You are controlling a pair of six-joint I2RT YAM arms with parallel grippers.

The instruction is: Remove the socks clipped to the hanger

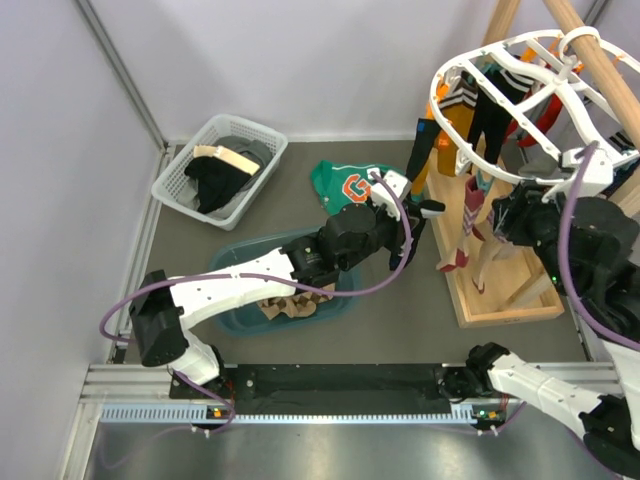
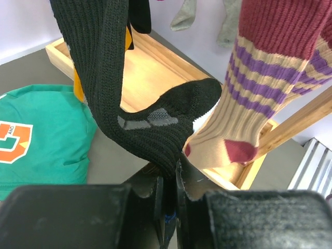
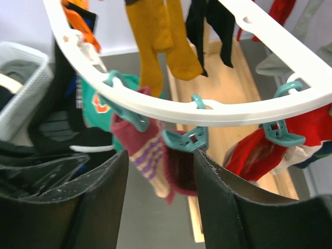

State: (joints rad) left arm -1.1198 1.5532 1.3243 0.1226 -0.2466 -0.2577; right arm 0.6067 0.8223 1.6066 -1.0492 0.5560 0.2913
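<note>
At the upper right of the overhead view, the hanger [image 1: 437, 97] carries clipped socks [image 1: 490, 120]; the right gripper is hard to make out there. From the left wrist, the left gripper [image 2: 168, 205] pinches a black sock [image 2: 135, 124] whose top is cut off. From the right wrist, the right gripper [image 3: 161, 181] has its jaws apart, flanking a maroon sock [image 3: 179, 174] under a teal clip [image 3: 185, 139]; contact is unclear.

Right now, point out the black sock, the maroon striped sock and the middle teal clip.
black sock [image 2: 155, 140]: left wrist view, on the foot near the heel.
maroon striped sock [image 2: 259, 88]: left wrist view, on the purple-striped midsection.
middle teal clip [image 3: 185, 139]: right wrist view, on its body below the white frame.
</note>
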